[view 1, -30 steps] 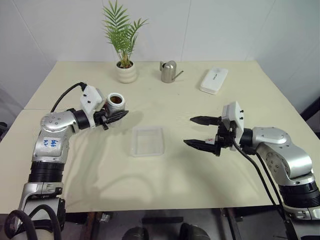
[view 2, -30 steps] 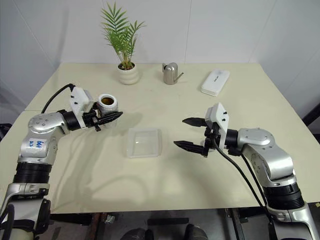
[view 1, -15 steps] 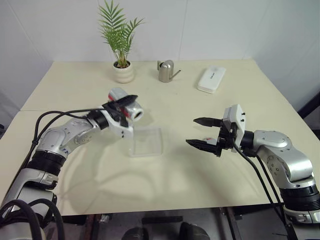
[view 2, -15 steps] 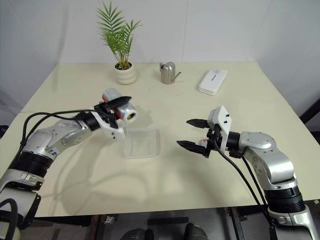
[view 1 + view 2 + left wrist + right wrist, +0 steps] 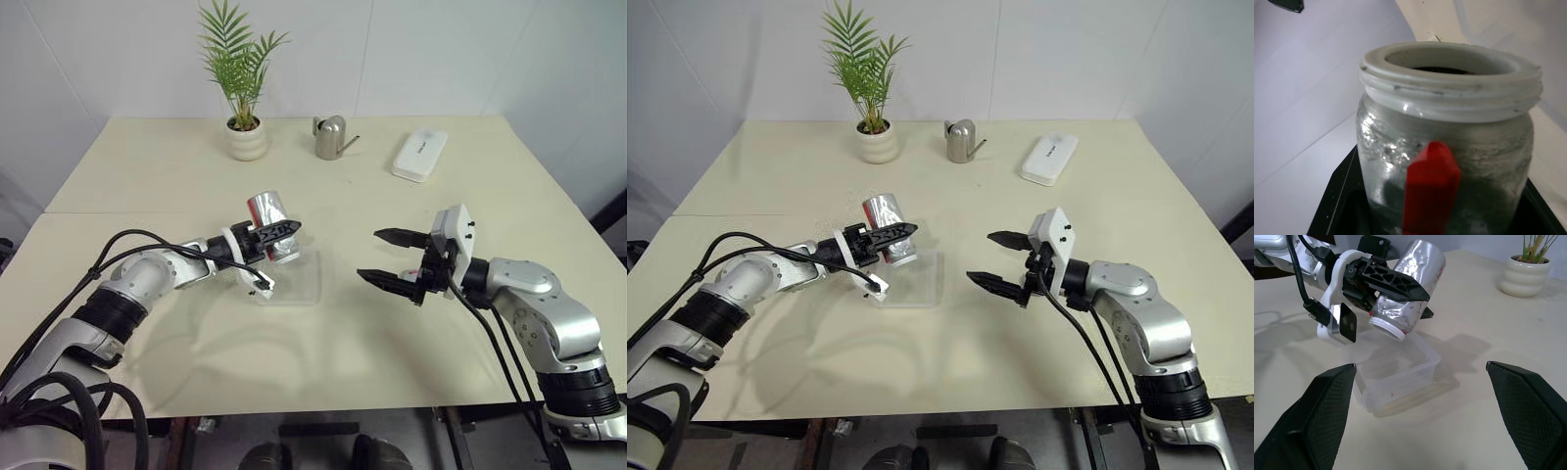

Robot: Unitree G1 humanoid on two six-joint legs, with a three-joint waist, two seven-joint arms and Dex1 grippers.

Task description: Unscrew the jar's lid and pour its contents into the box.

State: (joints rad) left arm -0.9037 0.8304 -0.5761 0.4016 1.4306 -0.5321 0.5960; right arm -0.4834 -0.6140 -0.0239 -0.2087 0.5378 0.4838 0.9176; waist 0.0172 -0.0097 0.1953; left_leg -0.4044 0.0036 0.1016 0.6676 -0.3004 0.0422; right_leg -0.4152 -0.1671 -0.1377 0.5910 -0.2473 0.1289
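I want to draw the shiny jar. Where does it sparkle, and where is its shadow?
Left eye view: the jar glints bright along its foil side. Right wrist view: its shadow falls on the table just behind the box. Left wrist view: the jar looms close, with soft white glare on its rim.

jar [image 5: 271,226] tipped mouth-down over box [image 5: 300,284]

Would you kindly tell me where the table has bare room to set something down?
Bare: the near edge in front of the box, and the far left beside the plant. Crowded: the centre, where the left pincer tips the jar over the box.
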